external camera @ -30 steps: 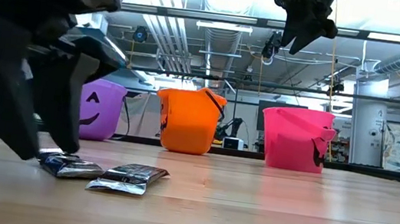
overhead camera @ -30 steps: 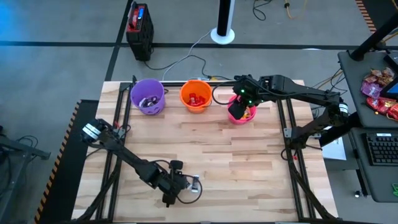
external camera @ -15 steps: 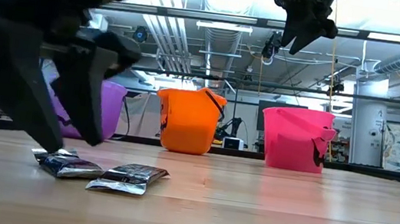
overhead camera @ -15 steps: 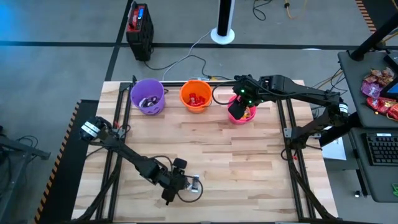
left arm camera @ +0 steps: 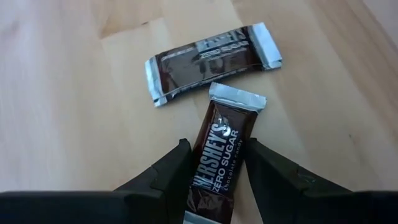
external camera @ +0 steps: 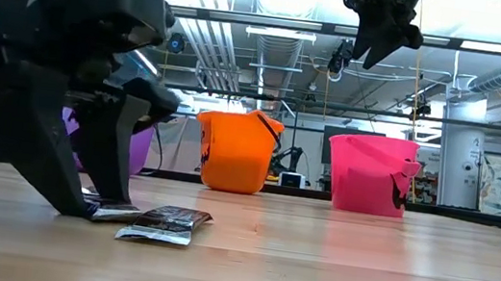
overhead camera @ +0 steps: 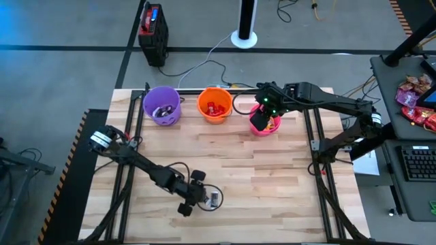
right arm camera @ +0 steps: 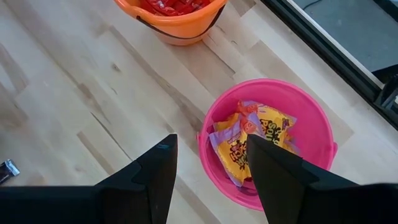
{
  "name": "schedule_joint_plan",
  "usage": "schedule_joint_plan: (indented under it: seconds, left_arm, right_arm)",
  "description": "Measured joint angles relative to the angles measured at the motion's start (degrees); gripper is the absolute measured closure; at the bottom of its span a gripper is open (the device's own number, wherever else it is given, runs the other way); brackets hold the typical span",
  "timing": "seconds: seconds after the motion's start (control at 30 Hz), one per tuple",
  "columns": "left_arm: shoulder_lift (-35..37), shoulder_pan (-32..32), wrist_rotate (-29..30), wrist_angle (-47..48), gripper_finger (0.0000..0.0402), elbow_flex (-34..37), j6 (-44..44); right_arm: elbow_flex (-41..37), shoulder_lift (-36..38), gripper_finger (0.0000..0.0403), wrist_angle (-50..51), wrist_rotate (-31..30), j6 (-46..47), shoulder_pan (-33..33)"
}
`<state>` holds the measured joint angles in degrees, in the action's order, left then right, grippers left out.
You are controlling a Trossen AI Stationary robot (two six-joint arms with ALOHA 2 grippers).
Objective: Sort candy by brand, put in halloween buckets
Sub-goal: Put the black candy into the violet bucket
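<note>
Two dark brown bars lie flat on the wooden table near its front edge. My left gripper [left arm camera: 219,163] is down at the table and open, one finger on each long side of the Hershey's bar [left arm camera: 219,155]. The other bar [left arm camera: 211,62] lies just beyond it, crosswise. In the high view this gripper [overhead camera: 204,197] is left of the table's middle. My right gripper [right arm camera: 208,168] hangs open and empty above the pink bucket [right arm camera: 311,118]. The purple bucket [overhead camera: 161,104], the orange bucket [overhead camera: 214,105] and the pink bucket [overhead camera: 272,126] stand in a row along the far edge. My left gripper comes slanting down from the table's left, its fingers [left arm camera: 177,165] lying along the Hershey's bar's two long sides [left arm camera: 205,158] at the end nearer the gripper. The bar lies flat on the table. Whether the fingers touch it I cannot tell.
Yellow packets lie in the pink bucket [right arm camera: 255,140], red pieces in the orange bucket [right arm camera: 171,6], dark pieces in the purple one. A heap of red and pink sweets [overhead camera: 415,102] sits on a side desk to the right. Bare wood spreads between the bars and the buckets.
My left gripper has gone toward the table's right edge and a little toward the far edge, sinking to the tabletop and rolling somewhat. Its fingers now stand astride the nearer dark bar. My right gripper has kept still.
</note>
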<state>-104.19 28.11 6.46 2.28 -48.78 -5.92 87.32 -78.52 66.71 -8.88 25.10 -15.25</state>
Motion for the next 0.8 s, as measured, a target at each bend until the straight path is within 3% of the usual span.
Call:
schedule_joint_plan:
  seconds: [0.2, 0.47, 0.8]
  left_arm:
    - [-0.2, -0.03, 1.07, -3.43, 0.0285, 2.16, -9.5]
    - [0.12, -0.14, 2.18, -3.75, 0.0394, 2.68, -15.07]
    - [2.27, -0.14, 1.71, -2.89, 0.0401, 2.98, -15.07]
  right_arm:
    - [-0.12, 0.0, 0.0218, -0.02, -0.09, -0.19, 0.0]
    - [-0.12, 0.0, 0.0218, -0.13, -0.09, -0.2, 0.0]
    - [-0.12, 0.0, 0.0218, -0.13, -0.1, -0.21, 0.0]
